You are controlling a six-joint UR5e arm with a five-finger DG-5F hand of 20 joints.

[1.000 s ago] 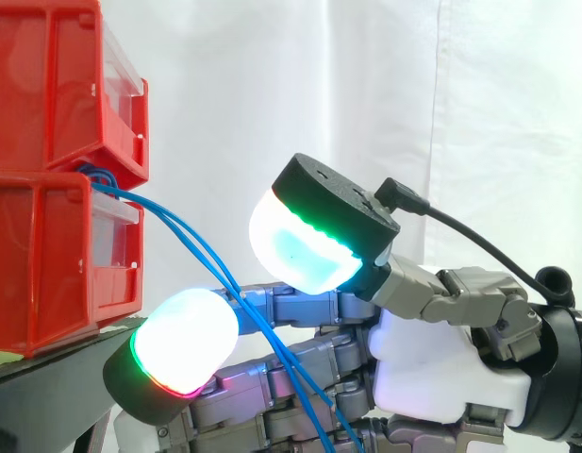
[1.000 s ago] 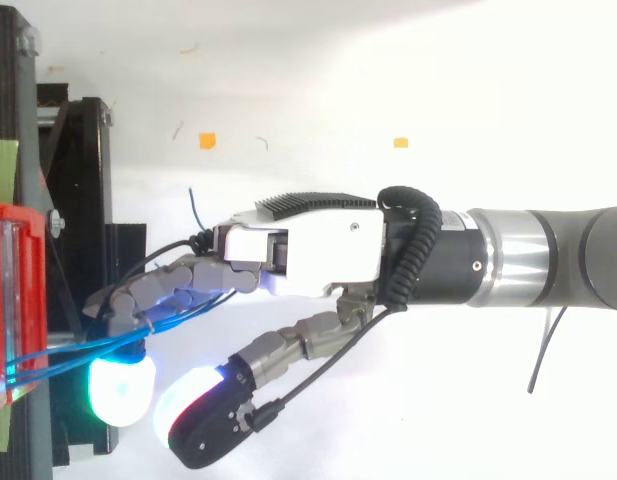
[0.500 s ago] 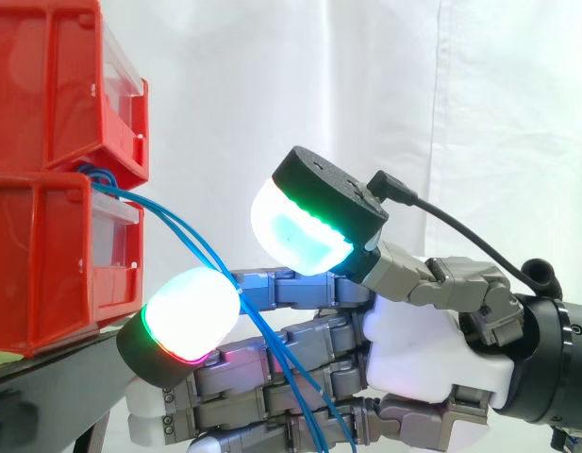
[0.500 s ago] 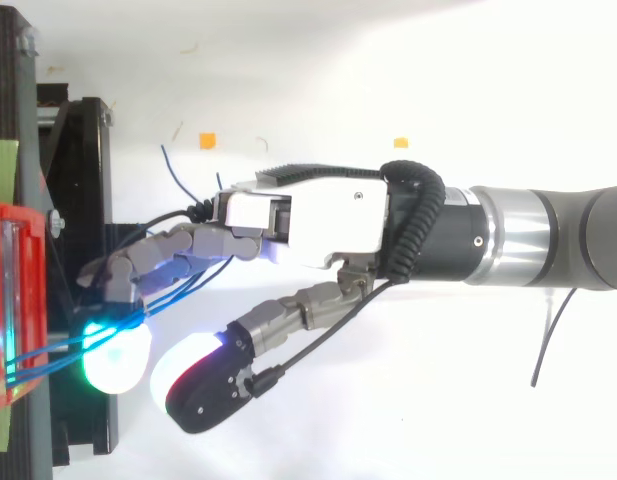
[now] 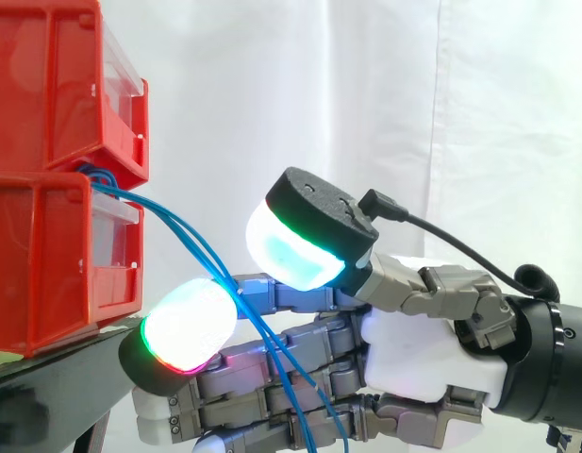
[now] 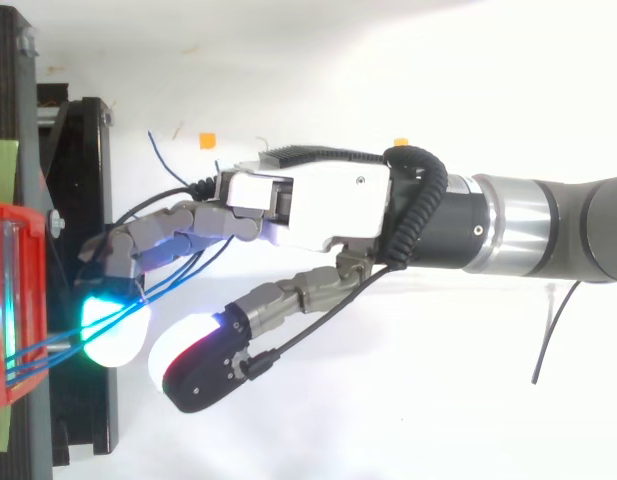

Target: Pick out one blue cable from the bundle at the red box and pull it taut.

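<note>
Side view first: we see two red bins (image 5: 45,264) stacked at the left on a black stand (image 5: 45,392), with a white curtain (image 5: 366,85) behind. From the seam where the upper bin meets the lower one, the blue cables (image 5: 177,220) come out and slope down to the right in a gentle curve. They cross in front of the robot hand (image 5: 423,349), which reaches in from the right. We find the robot hand wide, its fingers stretched almost straight toward the bins. One fingertip (image 5: 187,326) glows white with a green and red rim near the lower bin's front. The thumb (image 5: 298,247) (white and cyan pad, green edge) is raised well apart above the fingers. The cables run on across the fingers to the bottom edge. From the top view we look down on the robot hand (image 6: 318,205) coming in from the right, fingers pointing at the red bins (image 6: 13,290) on the left edge. The blue cables (image 6: 178,275) run from the bin front to the fingers, and one loose end (image 6: 158,155) sticks out beyond them.
</note>
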